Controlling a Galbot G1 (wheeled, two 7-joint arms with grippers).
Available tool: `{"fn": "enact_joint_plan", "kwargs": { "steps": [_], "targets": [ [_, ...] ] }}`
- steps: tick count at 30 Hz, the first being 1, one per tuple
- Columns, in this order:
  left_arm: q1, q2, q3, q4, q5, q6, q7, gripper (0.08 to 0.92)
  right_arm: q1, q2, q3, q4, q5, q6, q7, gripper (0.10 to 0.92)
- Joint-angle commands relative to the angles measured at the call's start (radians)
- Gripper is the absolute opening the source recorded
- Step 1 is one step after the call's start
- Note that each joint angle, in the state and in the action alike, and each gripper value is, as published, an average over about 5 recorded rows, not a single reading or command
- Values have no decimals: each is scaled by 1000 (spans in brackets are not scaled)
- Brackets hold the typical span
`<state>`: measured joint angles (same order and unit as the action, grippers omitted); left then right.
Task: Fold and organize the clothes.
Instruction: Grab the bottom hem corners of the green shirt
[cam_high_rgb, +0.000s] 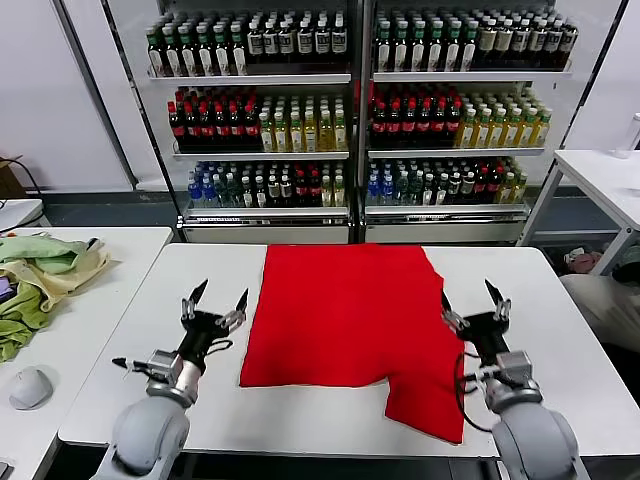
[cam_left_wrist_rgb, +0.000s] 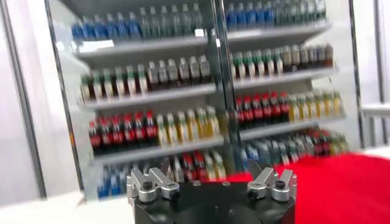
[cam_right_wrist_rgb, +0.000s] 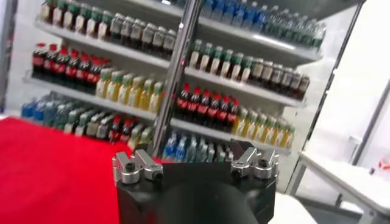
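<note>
Two grippers up, both jaws spread wide, nothing held. Left gripper (cam_high_rgb: 216, 300) hovers just off the left edge of the red T-shirt (cam_high_rgb: 350, 320); right gripper (cam_high_rgb: 470, 300) sits at its right edge, over the white table (cam_high_rgb: 150, 390). Shirt lies flat mid-table, lower right part hanging nearer the front edge. Bottle shelves (cam_high_rgb: 350, 110) behind; pale green and yellow cloths (cam_high_rgb: 40, 275) on the side table, left.

Looks like a mock-up shop or a lab dressed as one. Tall glass-fronted drink shelves (cam_high_rgb: 355, 120) along the back wall, packed row on row with bottles (cam_high_rgb: 260, 125) in red, yellow, green and blue. Plain white tables (cam_high_rgb: 170, 300) in front, grey floor, bare white walls. Computer mouse (cam_high_rgb: 30, 388) on the side table.
</note>
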<state>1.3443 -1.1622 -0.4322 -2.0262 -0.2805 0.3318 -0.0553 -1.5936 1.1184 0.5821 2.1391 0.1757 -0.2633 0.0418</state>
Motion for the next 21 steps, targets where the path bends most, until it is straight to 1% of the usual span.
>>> {"fn": "enact_joint_plan", "kwargs": {
  "steps": [1,6,14,18,21],
  "targets": [
    [126,52,14,-108,-77,168,-74,823,-268,-47,0,25,44,71,-8,823],
    [155,46,36,-54,-80,160,-106,823,-271,-16,0,28,61,68,0,823],
    [184,30,60,-73,-115,151,-147,823,-266,-1,-16,4,73,48,23,823],
    [161,22,56,-46,-111,150,-145,823,-264,11,-35,-8,71,38,22,823],
    [124,10,52,16,-99,151,-145,823,-269,18,-42,-7,72,37,25,823]
  ]
}}
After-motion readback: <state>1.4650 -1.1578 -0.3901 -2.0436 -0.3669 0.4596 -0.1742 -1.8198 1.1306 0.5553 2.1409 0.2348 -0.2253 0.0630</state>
